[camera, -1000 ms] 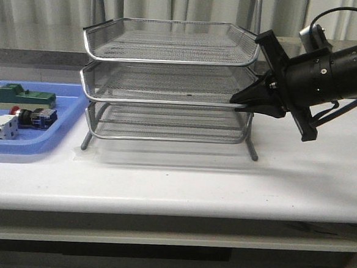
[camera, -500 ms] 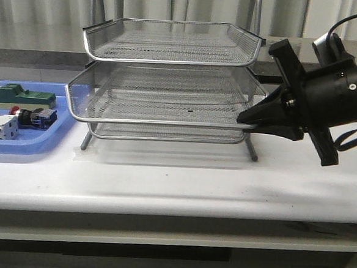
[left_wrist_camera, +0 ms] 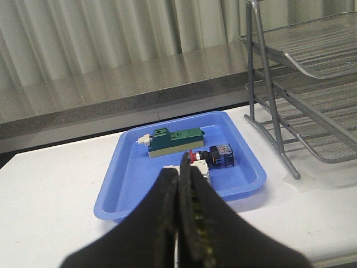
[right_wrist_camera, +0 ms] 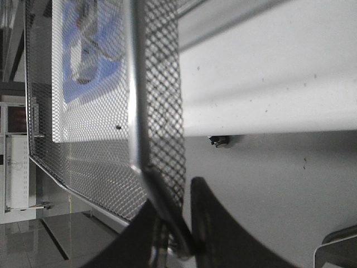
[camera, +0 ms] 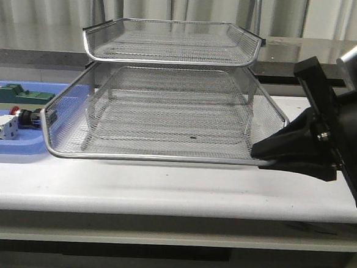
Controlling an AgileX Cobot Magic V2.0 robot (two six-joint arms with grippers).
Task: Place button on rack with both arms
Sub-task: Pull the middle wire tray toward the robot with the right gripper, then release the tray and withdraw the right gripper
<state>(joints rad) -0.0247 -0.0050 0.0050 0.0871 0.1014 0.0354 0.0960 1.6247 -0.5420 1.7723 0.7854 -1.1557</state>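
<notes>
The silver wire-mesh rack (camera: 171,59) stands mid-table, its middle tray (camera: 152,158) slid far out toward the front edge. My right gripper (camera: 261,157) is shut on that tray's front right corner; in the right wrist view the fingers (right_wrist_camera: 198,212) clamp the rim (right_wrist_camera: 134,100). The button (left_wrist_camera: 215,156), with its red head, black body and blue block, lies in the blue tray (left_wrist_camera: 128,184); in the front view it (camera: 27,117) sits just left of the pulled-out tray's corner. My left gripper (left_wrist_camera: 179,174) is shut and empty, hovering on the near side of the blue tray.
A green block (left_wrist_camera: 175,140) and a white block (left_wrist_camera: 202,171) also lie in the blue tray. The rack's frame posts (left_wrist_camera: 268,95) stand to the right of it. The pulled-out tray reaches near the table's front edge (camera: 161,203).
My right gripper has pulled the middle tray out toward the front edge, moving forward and lower with it. The tray's left corner now partly covers the blue tray.
</notes>
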